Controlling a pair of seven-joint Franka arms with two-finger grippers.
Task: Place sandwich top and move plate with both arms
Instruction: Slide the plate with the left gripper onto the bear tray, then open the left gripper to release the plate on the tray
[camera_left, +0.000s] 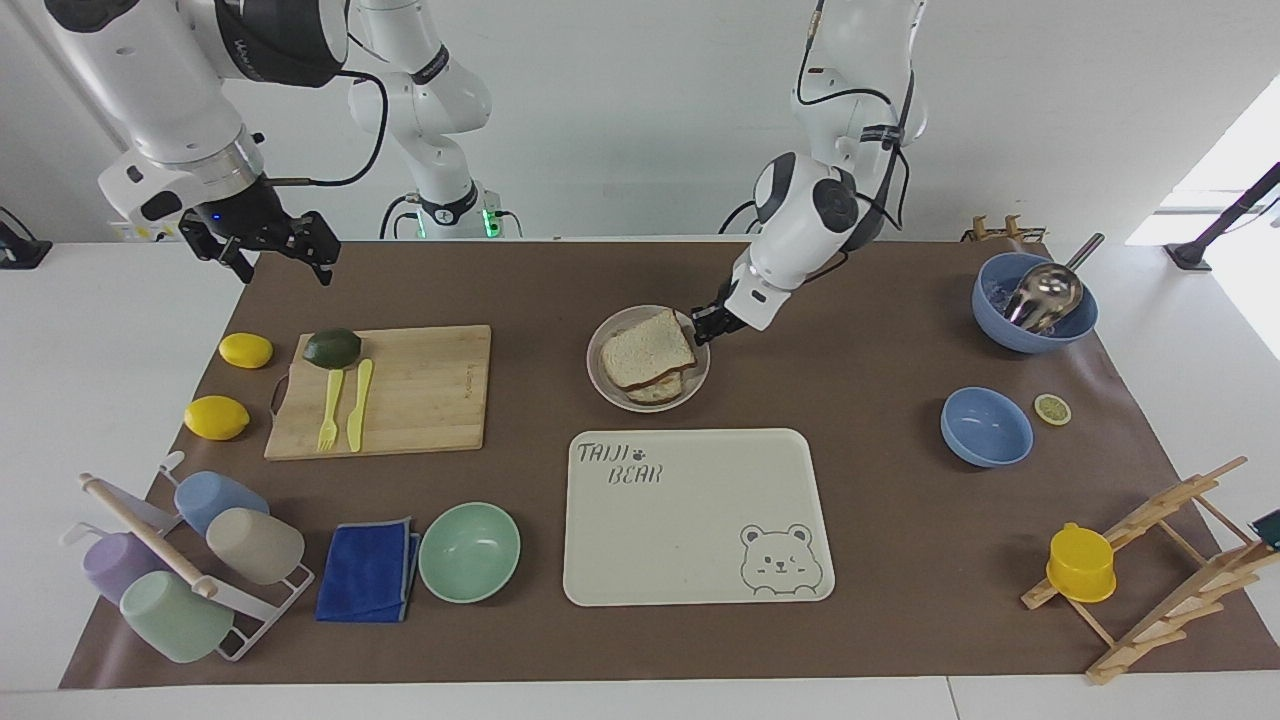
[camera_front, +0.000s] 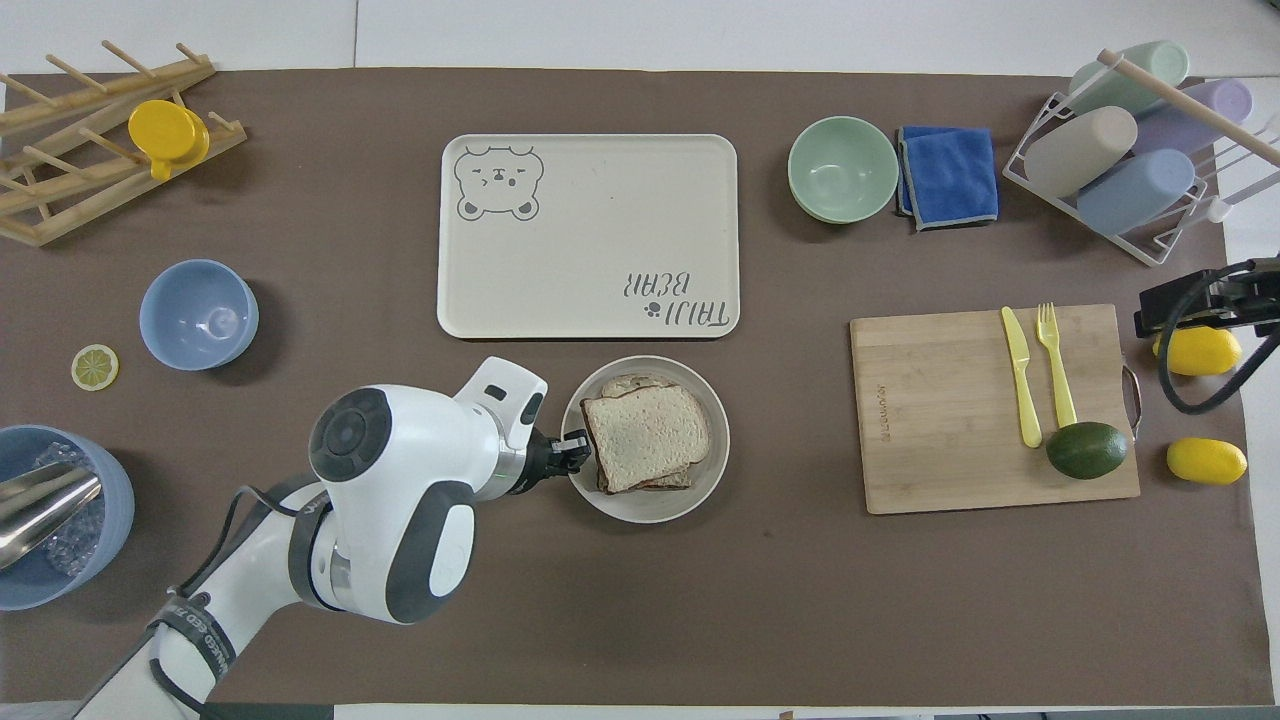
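The cream tray (camera_left: 697, 517) carries the only writing I can make out, "TAIJI BEAR", with a paw mark and a bear's face drawn in one corner. There is a small mark on the cutting board (camera_left: 385, 390), but I cannot read it.

The plate (camera_left: 606, 384) is held up above the bench just nearer the robots than the tray, and the sandwich top (camera_left: 647, 350) lies on it over another slice. The left hand (camera_left: 709, 325) is at the plate's edge on the left arm's side, closed on the plate's rim with the bread's crust right against it. The right hand (camera_left: 262, 241) hangs in the air over the right arm's end of the bench, about midway between the front and back edges, fingers spread wide and holding nothing.

Counting round: two lemons, one avocado, one yellow fork and one yellow knife, two blue bowls, one green bowl, four cups in a rack.
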